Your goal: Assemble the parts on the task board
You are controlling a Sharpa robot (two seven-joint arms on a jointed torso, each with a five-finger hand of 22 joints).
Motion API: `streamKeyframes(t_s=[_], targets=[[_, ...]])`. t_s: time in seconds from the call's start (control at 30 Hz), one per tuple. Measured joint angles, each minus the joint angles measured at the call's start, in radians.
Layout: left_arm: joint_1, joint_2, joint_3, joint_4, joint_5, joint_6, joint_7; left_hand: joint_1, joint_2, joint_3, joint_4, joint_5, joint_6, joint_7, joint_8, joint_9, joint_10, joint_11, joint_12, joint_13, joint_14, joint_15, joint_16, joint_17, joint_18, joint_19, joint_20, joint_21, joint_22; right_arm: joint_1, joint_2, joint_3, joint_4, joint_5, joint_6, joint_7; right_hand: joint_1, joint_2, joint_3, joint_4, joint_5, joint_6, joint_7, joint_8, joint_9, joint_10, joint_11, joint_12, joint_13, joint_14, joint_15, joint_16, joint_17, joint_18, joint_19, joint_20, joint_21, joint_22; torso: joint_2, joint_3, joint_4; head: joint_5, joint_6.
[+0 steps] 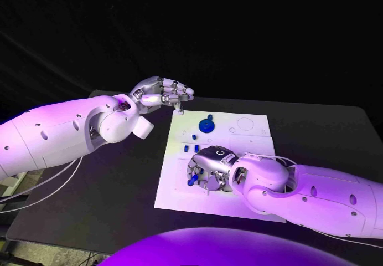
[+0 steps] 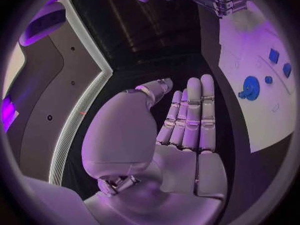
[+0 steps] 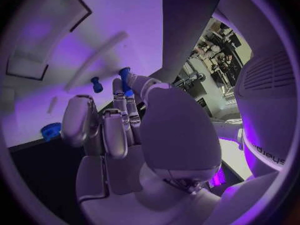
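Head view: the right robot hand [image 1: 209,169], shiny metal, pinches a small blue peg [image 1: 192,179] over the flat white task board [image 1: 180,194]. The left robot hand [image 1: 162,92] holds nothing, fingers straight and together, beyond the board's far corner; a round blue part [image 1: 207,125] lies between both hands.

Only one legible marking: the brand word "sharpa", in dark letters running at a slant on the white casing [image 3: 273,152] at the edge of the right wrist view. No readable text, numbers or labels on the task board [image 1: 239,124].
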Motion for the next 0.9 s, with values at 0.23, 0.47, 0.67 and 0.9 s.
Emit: streamKeyframes(t_s=[0.23,0.47,0.67,0.9], targets=[[0.000,0.000,0.000,0.000,0.000,0.000,0.000,0.000,0.000,0.000,0.000,0.000,0.000,0.000,0.000,0.000,0.000,0.000,0.000,0.000,0.000,0.000,0.000,0.000,0.000,0.000,0.000,0.000,0.000,0.000,0.009,0.000,-0.007,-0.001,0.008,-0.006,-0.065,-0.018,-0.020,0.008,0.010,-0.041,0.019,-0.012,0.003,0.020,-0.020,-0.009,0.005,-0.003,0.005,0.000,-0.006,0.000,-0.003,0.003,-0.020,0.000,-0.001,0.0000,-0.0004,0.001,0.000],[0.000,0.000,0.000,0.000,-0.001,0.000,-0.002,0.000,0.000,0.000,0.000,0.000,0.000,0.000,0.004,0.000,-0.004,-0.004,0.000,0.000,-0.004,-0.004,0.000,0.000,0.000,0.000,0.000,0.000,-0.001,-0.001,0.015,-0.003,-0.017,0.005,0.008,-0.010,-0.102,-0.045,-0.043,0.024,0.012,-0.137,0.036,-0.067,-0.026,0.003,-0.003,-0.010,0.004,-0.003,0.023,0.000,-0.007,0.000,-0.009,0.009,-0.027,0.000,-0.001,-0.0003,0.0002,0.001,0.000],[0.000,0.000,0.000,0.001,-0.001,0.000,-0.005,0.000,0.000,0.000,0.000,0.005,0.000,0.000,0.004,0.000,-0.004,-0.004,0.000,0.000,-0.004,-0.004,0.000,0.001,0.000,0.000,0.000,0.000,-0.001,-0.001,0.016,-0.003,-0.019,0.011,0.004,-0.011,-0.102,-0.045,-0.059,0.025,0.012,-0.179,0.031,-0.088,-0.035,0.000,-0.007,-0.010,0.008,-0.003,0.023,0.000,-0.007,0.000,-0.009,0.009,-0.027,0.000,-0.001,-0.0002,-0.0002,0.002,0.000],[0.000,-0.001,0.000,0.001,-0.003,0.000,-0.006,0.004,0.004,0.000,0.000,0.005,0.000,0.000,0.004,0.000,-0.004,-0.004,0.000,0.000,-0.007,0.000,0.000,0.001,0.000,0.000,0.000,0.000,-0.001,-0.001,0.013,-0.003,-0.019,0.015,-0.001,-0.012,-0.106,-0.049,-0.061,0.025,0.012,-0.184,0.033,-0.090,-0.036,-0.004,-0.010,-0.010,0.009,-0.003,0.023,0.000,-0.008,0.000,-0.009,0.009,-0.031,0.001,0.000,-0.0001,-0.0009,0.001,0.000]])
